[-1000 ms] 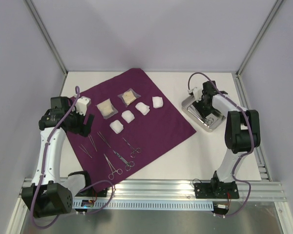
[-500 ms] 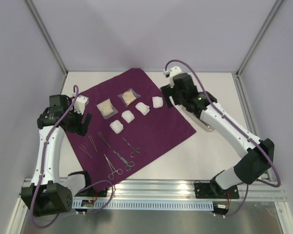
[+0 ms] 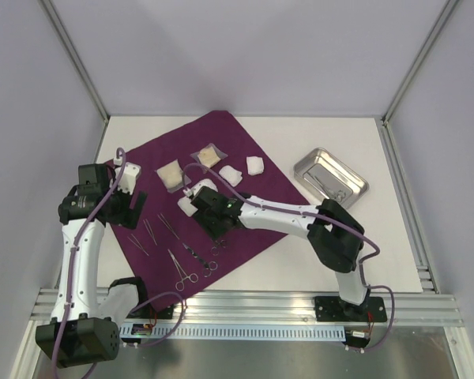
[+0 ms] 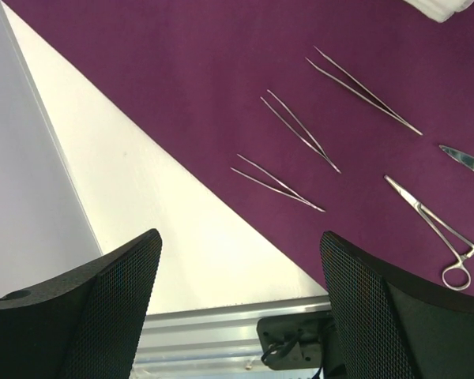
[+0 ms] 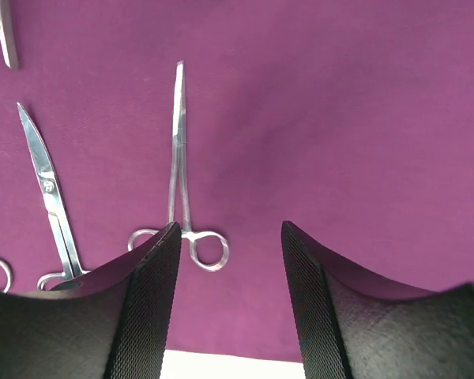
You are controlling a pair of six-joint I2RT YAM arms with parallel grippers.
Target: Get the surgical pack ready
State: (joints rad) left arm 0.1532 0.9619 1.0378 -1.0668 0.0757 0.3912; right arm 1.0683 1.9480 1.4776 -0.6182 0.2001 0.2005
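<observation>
White table point(image 3: 395, 237), aluminium rail point(image 3: 253, 304) along its near edge, pale lilac walls point(image 3: 245, 55), metal corner posts point(image 3: 75, 59)

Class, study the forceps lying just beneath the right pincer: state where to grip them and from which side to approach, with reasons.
Grip the forceps across the paired shanks just above the ring handles, coming straight down. They lie flat on the purple cloth, so no side offers an edge; the narrow shanks fit within the open right pincer.
</observation>
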